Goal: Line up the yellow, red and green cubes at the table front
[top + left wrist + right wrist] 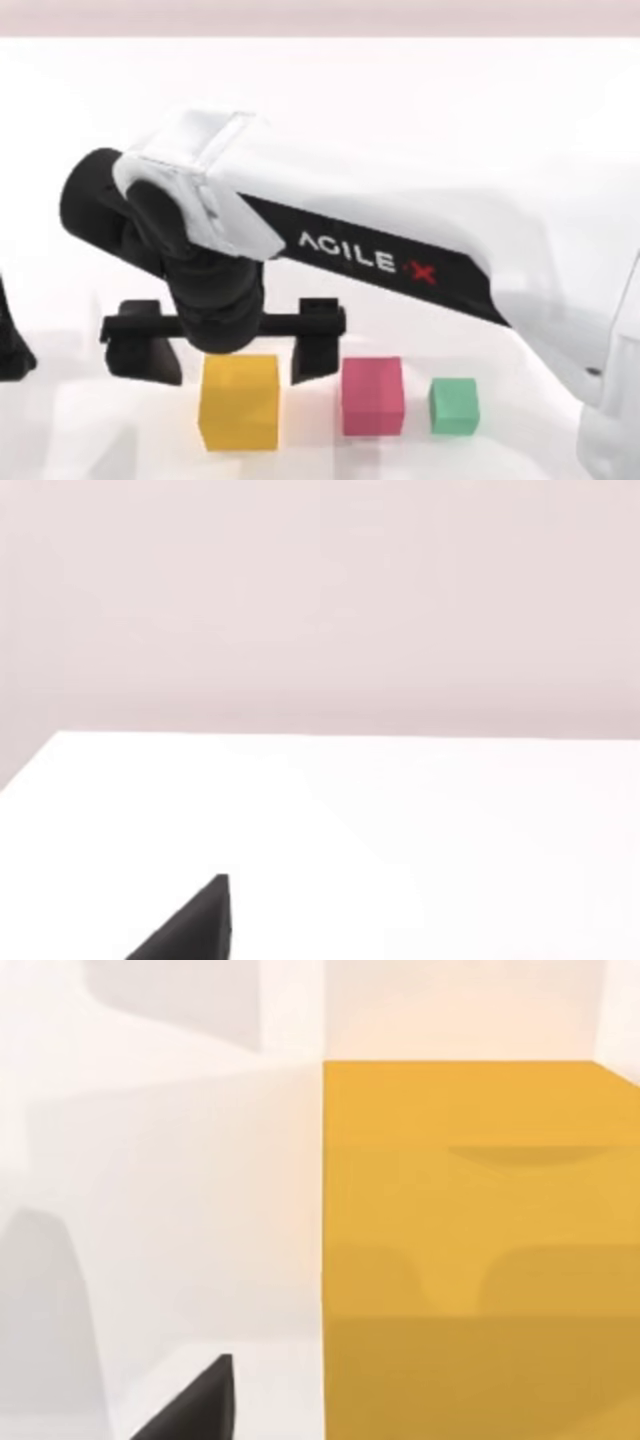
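Three cubes stand in a row near the table (pixel 560 120) front: the yellow cube (pixel 240 402) on the left, the red cube (pixel 372 396) in the middle, the green cube (pixel 454 405) on the right. My right gripper (pixel 235 352) hovers just behind and above the yellow cube, open wide, its black fingers (pixel 318 345) spread past the cube's sides and holding nothing. In the right wrist view the yellow cube (pixel 470 1250) fills much of the picture beside one fingertip (pixel 205 1400). My left arm (pixel 10 345) is parked at the left edge; one fingertip (pixel 200 925) shows over bare table.
The right arm's white and black forearm (pixel 380 260) stretches across the middle of the table from the right side. Small gaps separate the cubes. Bare white tabletop (pixel 400 820) lies behind the arm and in front of the left gripper.
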You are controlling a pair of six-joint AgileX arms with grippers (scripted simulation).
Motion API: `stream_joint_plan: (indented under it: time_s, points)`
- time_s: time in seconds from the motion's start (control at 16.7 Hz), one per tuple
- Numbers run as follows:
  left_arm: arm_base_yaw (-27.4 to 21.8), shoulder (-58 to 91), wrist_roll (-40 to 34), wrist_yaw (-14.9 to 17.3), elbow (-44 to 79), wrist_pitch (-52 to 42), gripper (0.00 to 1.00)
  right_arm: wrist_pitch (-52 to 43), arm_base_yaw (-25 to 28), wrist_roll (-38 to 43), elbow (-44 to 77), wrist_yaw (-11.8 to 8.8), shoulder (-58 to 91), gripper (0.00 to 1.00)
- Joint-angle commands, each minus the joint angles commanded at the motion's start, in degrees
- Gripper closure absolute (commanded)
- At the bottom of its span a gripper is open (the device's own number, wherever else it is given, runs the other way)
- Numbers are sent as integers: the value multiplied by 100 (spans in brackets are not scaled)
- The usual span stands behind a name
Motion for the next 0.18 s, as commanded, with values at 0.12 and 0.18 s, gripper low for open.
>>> stream_joint_plan:
  time_s: [0.12,0.18]
  points:
    - [0,0,0,0,0,0,0,-185,4,-9,182,2,-35,0]
    - [0,0,0,0,0,0,0,-192,4,-10,189,2,-37,0]
